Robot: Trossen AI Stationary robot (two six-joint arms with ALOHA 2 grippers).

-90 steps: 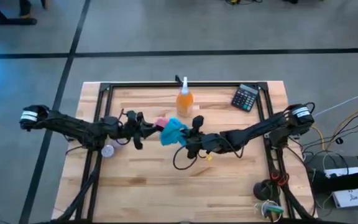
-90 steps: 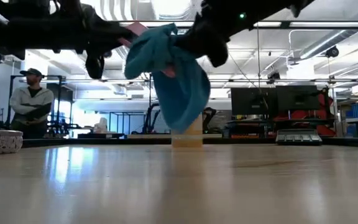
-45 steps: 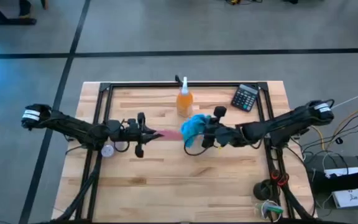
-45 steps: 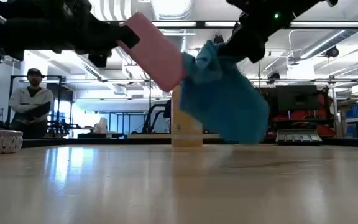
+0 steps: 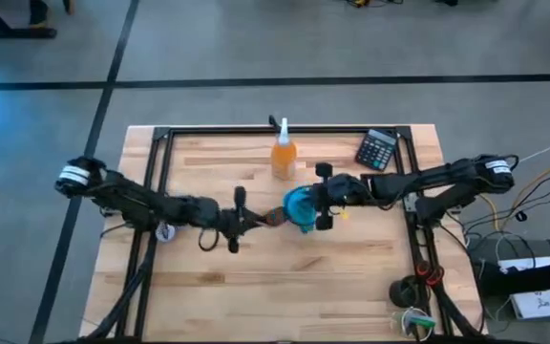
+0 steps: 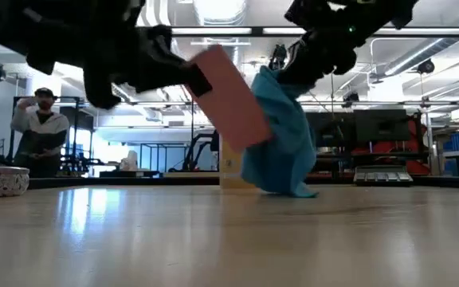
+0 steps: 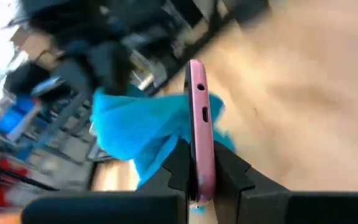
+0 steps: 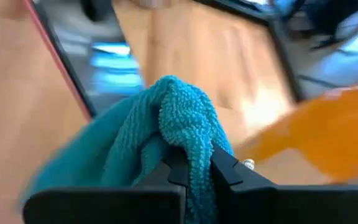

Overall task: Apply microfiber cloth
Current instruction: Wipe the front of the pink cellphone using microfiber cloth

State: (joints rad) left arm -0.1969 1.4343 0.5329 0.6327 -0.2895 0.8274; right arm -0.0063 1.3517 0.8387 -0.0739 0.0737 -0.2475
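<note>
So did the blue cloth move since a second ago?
Yes. In the high view the microfiber cloth shifted right, from left of the orange spray bottle to slightly right of it.

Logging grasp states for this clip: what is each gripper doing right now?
Left gripper: closed on the pink-cased phone, held edge-on above the table.
Right gripper: closed on the microfiber cloth, beside the phone.

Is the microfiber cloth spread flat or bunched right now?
Bunched: the microfiber cloth hangs crumpled from the right gripper, above the table, beside the pink phone.
</note>
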